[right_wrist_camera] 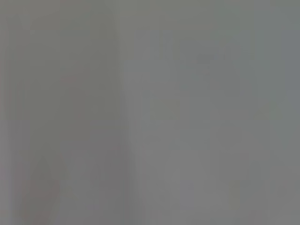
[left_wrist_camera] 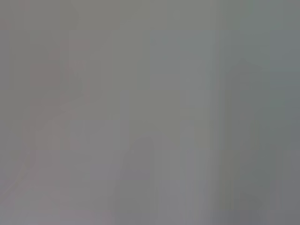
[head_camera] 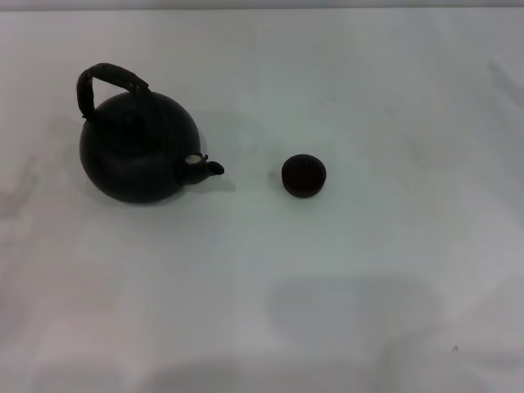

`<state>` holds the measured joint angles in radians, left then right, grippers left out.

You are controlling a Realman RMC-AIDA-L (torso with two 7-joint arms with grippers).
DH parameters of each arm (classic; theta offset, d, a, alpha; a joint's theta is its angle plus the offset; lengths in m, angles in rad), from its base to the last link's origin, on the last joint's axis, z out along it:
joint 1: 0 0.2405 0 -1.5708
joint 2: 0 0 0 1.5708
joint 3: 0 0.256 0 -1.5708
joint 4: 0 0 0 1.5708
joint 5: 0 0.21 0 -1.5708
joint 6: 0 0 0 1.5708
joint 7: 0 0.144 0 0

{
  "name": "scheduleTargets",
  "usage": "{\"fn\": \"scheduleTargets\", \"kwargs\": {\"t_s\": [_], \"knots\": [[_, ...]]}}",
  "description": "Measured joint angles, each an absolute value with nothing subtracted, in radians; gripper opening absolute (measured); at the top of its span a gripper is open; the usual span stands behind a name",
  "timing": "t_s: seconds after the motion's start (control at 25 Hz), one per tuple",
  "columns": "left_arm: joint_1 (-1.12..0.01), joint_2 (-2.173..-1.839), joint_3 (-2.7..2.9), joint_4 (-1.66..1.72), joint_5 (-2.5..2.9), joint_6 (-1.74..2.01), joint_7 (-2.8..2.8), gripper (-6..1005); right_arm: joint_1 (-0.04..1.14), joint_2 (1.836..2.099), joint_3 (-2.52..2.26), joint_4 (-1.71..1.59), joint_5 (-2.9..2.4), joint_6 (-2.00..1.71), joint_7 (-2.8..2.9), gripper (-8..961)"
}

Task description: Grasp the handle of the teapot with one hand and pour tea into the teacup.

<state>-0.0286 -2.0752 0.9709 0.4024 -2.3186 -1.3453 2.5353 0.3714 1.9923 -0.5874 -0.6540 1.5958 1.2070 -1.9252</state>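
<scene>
A round matte black teapot point(head_camera: 137, 147) stands upright on the white table at the left in the head view. Its short spout point(head_camera: 206, 165) points right, toward the teacup. Its dark, rough arched handle point(head_camera: 108, 82) loops over the top, leaning to the back left. The tiny dark brown-black teacup point(head_camera: 304, 175) stands a little to the right of the spout, apart from the teapot. Neither gripper shows in any view. Both wrist views show only a plain grey surface.
The white table point(head_camera: 327, 311) fills the head view, with a soft shadow near the front centre. Its back edge runs along the top of the view.
</scene>
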Motion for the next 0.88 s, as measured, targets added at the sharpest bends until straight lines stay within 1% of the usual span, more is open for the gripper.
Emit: {"fn": "scheduleTargets", "kwargs": {"t_s": [0.16,0.4,0.44,0.48,0.64,0.88], "knots": [[-0.005,-2.075,0.966,0.368,-2.474,-1.351,2.554,688,0.355,2.0,-0.502,-0.584,1.612,1.206,-1.99,784],[-0.015,-2.078,0.909,0.311,-2.536,-1.366,2.575,686,0.332,2.0,-0.346,-0.353,1.738,1.23,-2.204,784],[-0.036,-2.08,0.876,0.273,-2.538,-1.374,2.587,686,0.332,2.0,-0.346,-0.353,1.738,1.23,-2.204,784],[-0.042,-2.08,0.871,0.265,-2.538,-1.376,2.592,686,0.325,2.0,-0.326,-0.253,1.795,1.246,-2.343,784],[-0.067,-2.079,0.842,0.237,-2.541,-1.377,2.627,684,0.319,2.0,-0.322,-0.146,1.843,1.277,-2.52,784],[-0.118,-2.077,0.816,0.202,-2.553,-1.365,2.667,683,0.329,2.001,-0.278,-0.055,1.858,1.263,-2.622,784]]}}
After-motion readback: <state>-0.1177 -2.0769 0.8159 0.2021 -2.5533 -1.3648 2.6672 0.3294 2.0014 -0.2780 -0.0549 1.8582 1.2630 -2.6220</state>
